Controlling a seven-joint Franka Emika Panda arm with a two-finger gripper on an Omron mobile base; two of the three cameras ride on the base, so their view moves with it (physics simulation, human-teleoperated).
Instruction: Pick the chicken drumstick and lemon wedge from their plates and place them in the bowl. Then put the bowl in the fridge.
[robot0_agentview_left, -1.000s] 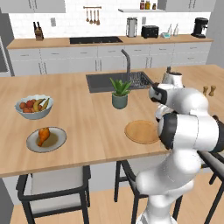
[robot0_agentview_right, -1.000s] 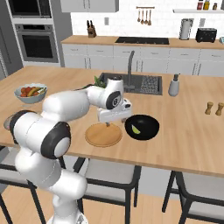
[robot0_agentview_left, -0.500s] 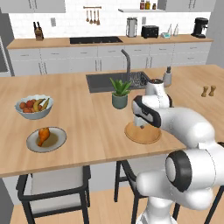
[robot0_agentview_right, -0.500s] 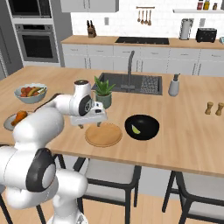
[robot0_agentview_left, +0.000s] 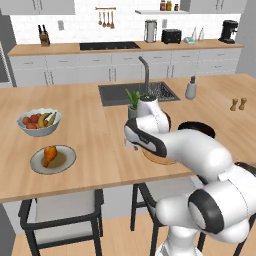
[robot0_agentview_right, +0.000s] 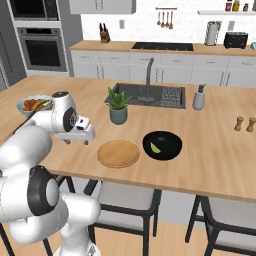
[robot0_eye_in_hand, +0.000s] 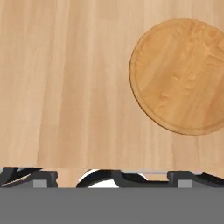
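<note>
Wooden island counter stretches across a rendered kitchen, with a sink set into its far side and a small potted plant standing beside the sink. A white robot arm reaches low over the counter, its gripper hanging empty with the jaws spread wide above bare wood, between two plates. The tan wooden plate lies bare just to one side of the gripper, and from the hand view its round grained face sits up in the corner. Next to that plate rests the black bowl, and the lemon wedge is already inside it, a tiny pale crescent against the dark bottom. The chicken drumstick is well away on the other side, lying on the grey plate near the counter's front edge, with a white fruit bowl just behind it. Judging from this, the drumstick is the next thing to fetch. The risks: the drumstick is glossy and tapered, so a pinch on the narrow bone end could let it swing or slip; coming down too hard could push the grey plate toward the edge; and the long sideways reach passes close to the fruit bowl, which a careless sweep might knock.
</note>
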